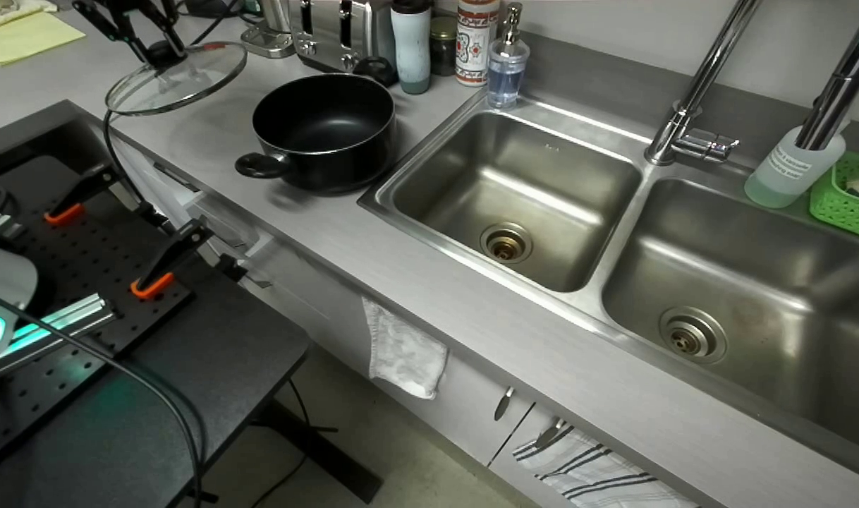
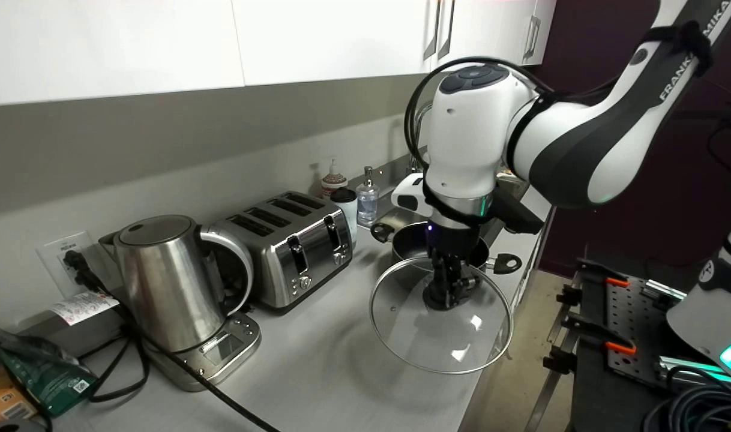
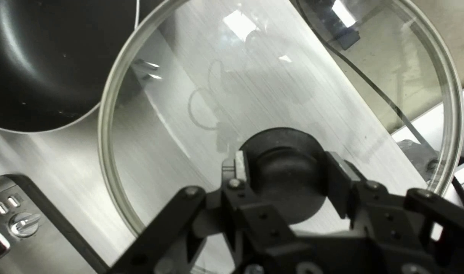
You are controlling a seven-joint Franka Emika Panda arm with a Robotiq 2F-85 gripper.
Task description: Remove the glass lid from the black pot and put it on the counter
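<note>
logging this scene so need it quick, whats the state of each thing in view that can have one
Black pot: upright on the counter, uncovered
Glass lid: tilted, held in the air by its knob
Gripper: closed on the knob
Kettle: seated on its base, top closed
Toaster: no bread showing
Travel cup: upright, cap on
Soap dispenser: upright, partly filled
Upper cabinet doors: shut
Faucet: no water seen running
</note>
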